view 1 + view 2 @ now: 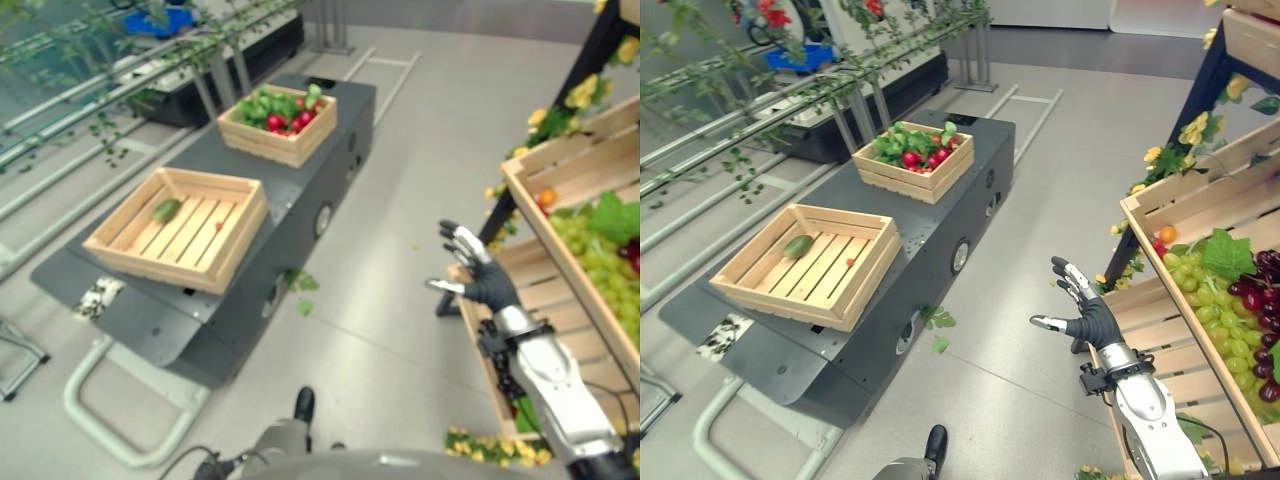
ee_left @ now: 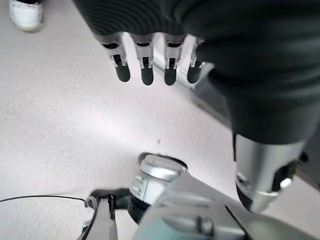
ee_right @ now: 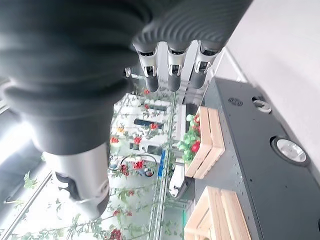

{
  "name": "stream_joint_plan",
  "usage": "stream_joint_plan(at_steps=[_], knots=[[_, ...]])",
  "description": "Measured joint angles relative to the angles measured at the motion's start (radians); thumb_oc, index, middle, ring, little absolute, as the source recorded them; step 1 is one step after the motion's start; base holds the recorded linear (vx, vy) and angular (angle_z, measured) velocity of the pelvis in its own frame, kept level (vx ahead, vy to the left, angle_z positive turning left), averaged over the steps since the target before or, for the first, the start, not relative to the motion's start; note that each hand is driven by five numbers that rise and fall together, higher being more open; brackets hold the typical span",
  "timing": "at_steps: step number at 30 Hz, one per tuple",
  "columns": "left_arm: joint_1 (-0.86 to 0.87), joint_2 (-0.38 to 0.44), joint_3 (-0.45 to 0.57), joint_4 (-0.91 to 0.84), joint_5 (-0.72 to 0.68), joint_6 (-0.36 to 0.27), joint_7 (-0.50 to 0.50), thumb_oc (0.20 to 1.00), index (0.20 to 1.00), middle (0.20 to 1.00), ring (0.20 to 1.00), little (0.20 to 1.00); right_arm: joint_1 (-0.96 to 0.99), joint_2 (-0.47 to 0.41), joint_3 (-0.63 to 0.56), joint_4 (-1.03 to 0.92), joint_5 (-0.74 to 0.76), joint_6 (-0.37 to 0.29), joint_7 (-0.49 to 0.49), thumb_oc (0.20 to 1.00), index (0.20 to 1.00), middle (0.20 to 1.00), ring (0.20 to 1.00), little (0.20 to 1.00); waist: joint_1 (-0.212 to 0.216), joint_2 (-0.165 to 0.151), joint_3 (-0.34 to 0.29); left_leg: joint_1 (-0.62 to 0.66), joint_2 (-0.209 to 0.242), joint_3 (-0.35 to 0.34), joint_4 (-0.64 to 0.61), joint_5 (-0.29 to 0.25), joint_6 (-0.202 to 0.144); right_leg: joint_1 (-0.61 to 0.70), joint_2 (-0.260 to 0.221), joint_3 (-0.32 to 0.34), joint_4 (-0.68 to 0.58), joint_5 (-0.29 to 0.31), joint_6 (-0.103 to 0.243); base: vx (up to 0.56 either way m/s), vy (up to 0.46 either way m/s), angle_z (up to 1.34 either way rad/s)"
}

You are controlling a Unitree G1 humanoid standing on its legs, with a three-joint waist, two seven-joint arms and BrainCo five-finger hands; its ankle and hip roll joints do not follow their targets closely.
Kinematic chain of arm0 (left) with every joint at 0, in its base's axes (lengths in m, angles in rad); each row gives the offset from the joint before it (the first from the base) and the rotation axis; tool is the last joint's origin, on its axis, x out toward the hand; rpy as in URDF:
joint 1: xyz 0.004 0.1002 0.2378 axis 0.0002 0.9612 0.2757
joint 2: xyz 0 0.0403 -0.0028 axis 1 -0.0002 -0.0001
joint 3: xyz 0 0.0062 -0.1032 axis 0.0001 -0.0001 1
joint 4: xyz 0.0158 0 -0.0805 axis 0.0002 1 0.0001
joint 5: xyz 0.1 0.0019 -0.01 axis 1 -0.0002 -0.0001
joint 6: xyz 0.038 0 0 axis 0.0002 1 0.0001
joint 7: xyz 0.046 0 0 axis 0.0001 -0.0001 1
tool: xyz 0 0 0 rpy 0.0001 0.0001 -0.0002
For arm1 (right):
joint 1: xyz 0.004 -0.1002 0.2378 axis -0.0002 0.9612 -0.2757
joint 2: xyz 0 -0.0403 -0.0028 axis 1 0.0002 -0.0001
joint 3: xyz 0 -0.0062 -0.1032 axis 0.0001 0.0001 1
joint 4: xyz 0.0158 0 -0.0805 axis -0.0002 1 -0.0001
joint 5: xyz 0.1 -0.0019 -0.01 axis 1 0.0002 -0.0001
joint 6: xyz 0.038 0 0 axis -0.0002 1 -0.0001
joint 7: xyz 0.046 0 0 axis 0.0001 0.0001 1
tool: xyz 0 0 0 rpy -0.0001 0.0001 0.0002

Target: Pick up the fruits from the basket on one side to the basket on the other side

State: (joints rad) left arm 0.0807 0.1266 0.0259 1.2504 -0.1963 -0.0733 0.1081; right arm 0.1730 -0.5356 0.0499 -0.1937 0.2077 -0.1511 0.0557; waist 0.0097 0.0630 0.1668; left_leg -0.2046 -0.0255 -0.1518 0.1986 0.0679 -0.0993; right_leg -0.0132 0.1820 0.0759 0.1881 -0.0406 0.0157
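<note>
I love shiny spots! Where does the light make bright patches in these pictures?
Left eye view: the floor has a pale sheen beside the dark cart. Left wrist view: a bright patch glows on the floor past the left hand. Right wrist view: strong daylight shines behind the right hand.

far crate [image 1: 290,140] heaped, near crate [image 1: 140,250] holding cucumber [image 1: 166,210]

No readable text or labels.
</note>
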Motion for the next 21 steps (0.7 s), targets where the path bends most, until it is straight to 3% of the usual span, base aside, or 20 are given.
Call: stream_joint_plan(at_steps=[1, 2, 3, 4, 5, 7, 10, 12, 13, 14, 15, 17, 21], knots=[[0.012, -0.028, 0.037, -0.003, -0.018, -0.005, -0.001, 1.0, 1.0, 1.0, 1.0, 1.0, 0.002, -0.05, 0.005, -0.03, 0.0, 0.0, 0.003, 1.0, 1.0, 1.0, 1.0, 1.0, 0.004, 0.022, -0.022, 0.001, 0.021, -0.014, 0.005, 0.014, 0.022, -0.086, -0.047, 0.048, 0.061, -0.069, -0.095, -0.12, 0.034, 0.07], [0.016, -0.018, 0.039, 0.002, -0.024, -0.001, -0.004, 1.0, 1.0, 1.0, 1.0, 1.0, 0.009, -0.055, -0.001, -0.033, 0.0, -0.004, 0.002, 1.0, 1.0, 1.0, 1.0, 1.0, -0.014, 0.035, -0.03, 0.017, 0.031, -0.028, 0.006, -0.003, 0.005, -0.083, -0.064, -0.014, 0.029, -0.057, -0.128, -0.2, 0.072, 0.25], [0.011, -0.004, 0.036, 0.016, -0.036, -0.002, -0.009, 1.0, 1.0, 1.0, 1.0, 1.0, 0.012, -0.028, 0.0, -0.023, 0.0, 0.005, 0.0, 1.0, 1.0, 1.0, 1.0, 1.0, -0.027, 0.012, -0.032, 0.028, 0.005, -0.01, 0.014, -0.033, -0.022, -0.087, -0.111, -0.07, -0.011, -0.03, -0.144, -0.14, 0.053, 0.34], [0.002, 0.003, 0.035, 0.018, -0.037, -0.004, -0.01, 1.0, 1.0, 1.0, 1.0, 1.0, 0.012, -0.013, 0.001, -0.026, 0.0, 0.004, 0.001, 1.0, 1.0, 1.0, 1.0, 1.0, -0.024, -0.009, -0.035, 0.039, -0.028, 0.003, 0.026, -0.052, -0.03, -0.094, -0.138, -0.089, -0.034, -0.009, -0.143, -0.31, 0.155, 0.32], [-0.022, 0.008, 0.047, 0.028, -0.056, -0.004, -0.012, 1.0, 1.0, 1.0, 1.0, 1.0, 0.016, -0.004, 0.0, -0.039, 0.0, 0.004, 0.001, 1.0, 1.0, 1.0, 1.0, 1.0, -0.026, -0.033, -0.034, 0.055, -0.046, 0.054, 0.066, -0.111, -0.023, -0.06, -0.172, -0.166, -0.128, 0.041, -0.13, -0.21, 0.129, 0.35], [-0.043, 0.014, 0.048, 0.026, -0.083, -0.006, -0.014, 1.0, 1.0, 1.0, 1.0, 1.0, 0.039, 0.006, -0.004, -0.042, 0.0, 0.003, -0.003, 1.0, 1.0, 1.0, 1.0, 1.0, -0.038, -0.048, -0.031, 0.113, -0.028, 0.108, 0.083, -0.158, -0.049, -0.016, -0.192, -0.314, -0.205, 0.079, -0.14, -0.2, 0.131, 0.95], [-0.081, -0.003, 0.045, 0.018, -0.104, -0.02, -0.021, 1.0, 1.0, 1.0, 1.0, 1.0, 0.076, 0.025, -0.012, -0.042, 0.0, 0.001, -0.022, 1.0, 1.0, 1.0, 1.0, 1.0, -0.086, -0.061, -0.043, 0.185, 0.039, 0.213, 0.054, -0.183, -0.051, -0.017, -0.221, -0.491, -0.238, 0.09, -0.109, -0.18, 0.222, 1.5], [-0.085, -0.035, 0.032, 0.011, -0.105, -0.022, -0.023, 1.0, 1.0, 1.0, 1.0, 1.0, 0.082, 0.029, -0.018, -0.032, -0.001, 0.001, -0.023, 1.0, 1.0, 1.0, 1.0, 1.0, -0.095, -0.051, -0.049, 0.217, 0.07, 0.239, -0.003, -0.199, -0.027, -0.041, -0.222, -0.512, -0.219, 0.091, -0.091, -0.1, 0.222, 1.14], [-0.086, -0.042, 0.023, 0.011, -0.104, -0.023, -0.028, 1.0, 1.0, 1.0, 1.0, 1.0, 0.074, 0.043, -0.02, -0.013, -0.001, 0.001, -0.03, 1.0, 1.0, 1.0, 1.0, 1.0, -0.098, -0.031, -0.057, 0.236, 0.08, 0.231, -0.082, -0.205, 0.016, -0.065, -0.214, -0.502, -0.196, 0.09, -0.078, -0.1, 0.182, 0.89], [-0.086, -0.039, 0.02, 0.014, -0.104, -0.023, -0.029, 1.0, 1.0, 1.0, 1.0, 1.0, 0.067, 0.055, -0.022, 0.009, -0.003, 0.0, -0.03, 1.0, 1.0, 1.0, 1.0, 1.0, -0.095, -0.039, -0.053, 0.249, 0.074, 0.226, -0.126, -0.21, 0.048, -0.081, -0.218, -0.47, -0.175, 0.09, -0.076, -0.14, 0.266, 0.76], [-0.086, -0.026, 0.022, 0.015, -0.113, -0.025, -0.028, 1.0, 1.0, 1.0, 1.0, 1.0, 0.065, 0.085, -0.021, 0.049, -0.011, 0.002, -0.038, 1.0, 1.0, 1.0, 1.0, 1.0, -0.083, -0.063, -0.056, 0.251, 0.056, 0.218, -0.169, -0.173, 0.073, -0.101, -0.232, -0.394, -0.147, 0.092, -0.045, -0.06, 0.136, 0.5], [-0.083, -0.013, 0.024, 0.01, -0.137, -0.025, -0.028, 1.0, 1.0, 1.0, 1.0, 1.0, 0.062, 0.116, -0.018, 0.09, -0.018, 0.003, -0.039, 1.0, 1.0, 1.0, 1.0, 1.0, -0.067, -0.085, -0.069, 0.245, 0.018, 0.216, -0.187, -0.145, 0.092, -0.118, -0.256, -0.309, -0.138, 0.104, -0.015, -0.06, 0.183, 0.24], [-0.068, 0.014, 0.024, 0.005, -0.136, -0.026, -0.028, 1.0, 1.0, 1.0, 1.0, 1.0, 0.064, 0.135, 0.001, 0.103, -0.023, 0.002, -0.039, 1.0, 1.0, 1.0, 1.0, 1.0, -0.05, -0.112, -0.08, 0.242, -0.037, 0.23, -0.211, -0.116, 0.133, -0.137, -0.299, -0.243, -0.157, 0.133, 0.037, -0.04, 0.162, 0.0]])
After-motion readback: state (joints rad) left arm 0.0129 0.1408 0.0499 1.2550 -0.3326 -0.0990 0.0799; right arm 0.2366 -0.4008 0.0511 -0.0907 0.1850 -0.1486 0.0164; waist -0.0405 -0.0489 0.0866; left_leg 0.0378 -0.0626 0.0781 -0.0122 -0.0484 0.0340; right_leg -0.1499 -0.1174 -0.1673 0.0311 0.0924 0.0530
